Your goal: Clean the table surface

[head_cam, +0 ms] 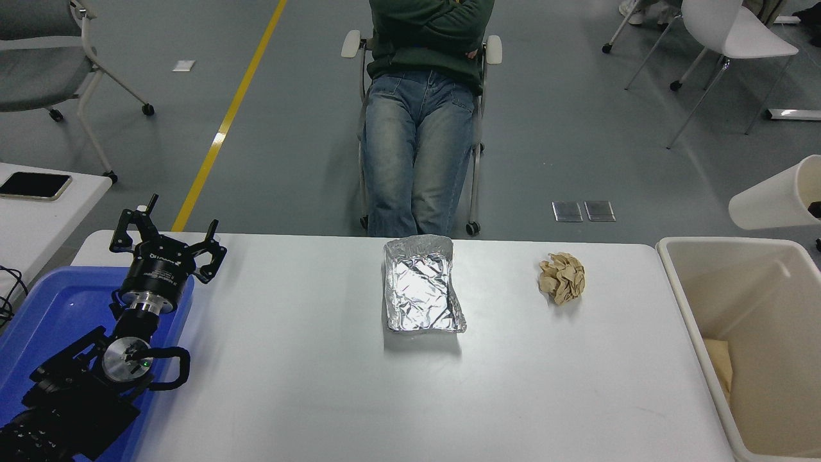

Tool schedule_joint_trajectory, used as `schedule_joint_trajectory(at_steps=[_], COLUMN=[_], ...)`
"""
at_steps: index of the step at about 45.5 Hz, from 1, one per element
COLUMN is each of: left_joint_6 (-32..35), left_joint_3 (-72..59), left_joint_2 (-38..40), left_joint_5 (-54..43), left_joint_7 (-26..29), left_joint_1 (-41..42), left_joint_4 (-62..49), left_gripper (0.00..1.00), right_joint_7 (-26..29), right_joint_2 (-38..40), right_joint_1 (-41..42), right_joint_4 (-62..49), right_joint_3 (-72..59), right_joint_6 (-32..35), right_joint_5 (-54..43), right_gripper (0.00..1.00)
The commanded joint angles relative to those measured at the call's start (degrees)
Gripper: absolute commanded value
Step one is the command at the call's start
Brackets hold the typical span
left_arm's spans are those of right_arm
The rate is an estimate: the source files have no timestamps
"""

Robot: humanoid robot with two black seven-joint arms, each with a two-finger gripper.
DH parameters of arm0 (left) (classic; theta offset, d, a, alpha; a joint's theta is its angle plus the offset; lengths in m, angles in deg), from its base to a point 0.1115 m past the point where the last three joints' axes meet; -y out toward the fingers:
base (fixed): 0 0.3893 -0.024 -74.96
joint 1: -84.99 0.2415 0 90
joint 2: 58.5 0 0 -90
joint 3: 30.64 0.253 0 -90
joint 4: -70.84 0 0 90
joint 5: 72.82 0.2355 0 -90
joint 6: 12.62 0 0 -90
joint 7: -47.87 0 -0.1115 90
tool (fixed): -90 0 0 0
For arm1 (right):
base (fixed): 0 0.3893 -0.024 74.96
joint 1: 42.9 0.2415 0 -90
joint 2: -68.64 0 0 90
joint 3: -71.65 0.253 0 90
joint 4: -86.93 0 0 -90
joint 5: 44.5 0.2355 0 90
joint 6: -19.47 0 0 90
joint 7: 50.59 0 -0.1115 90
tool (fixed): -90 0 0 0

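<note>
Foil tray point(423, 285) seemingly empty on table surface point(308, 359), left pincer point(165, 240) open, empty-handed

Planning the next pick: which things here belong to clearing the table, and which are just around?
Job: table surface; foil tray; crumpled brown paper; beige bin; left gripper, open.
Just around: blue tray; phone; seated person.

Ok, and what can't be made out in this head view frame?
- Right arm and its gripper: mostly out of frame.
- Beige bin: cut off by the right and bottom edges; contents only partly seen.
- Blue tray: the left arm and left gripper cover much of it.
- Person: cropped by the top edge above the chest.
</note>
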Motion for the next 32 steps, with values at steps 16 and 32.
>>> schedule_joint_trajectory(at_steps=[16,32], left_joint_6=[0.0,0.0], left_joint_3=[0.0,0.0], left_joint_2=[0.0,0.0], left_joint_5=[0.0,0.0], left_joint_7=[0.0,0.0], left_joint_1=[0.0,0.0], left_joint_4=[0.0,0.0], left_gripper=[1.00,1.00], right_joint_7=[0.0,0.0], right_joint_2=[-0.2,-2.2], right_joint_1=[-0.5,-5.5], right_joint_4=[-1.1,-11.4], right_joint_3=[-0.3,-0.8], right_joint_6=[-0.1,-3.2], right_joint_5=[-0.5,-0.6], right_gripper=[0.00,0.00])
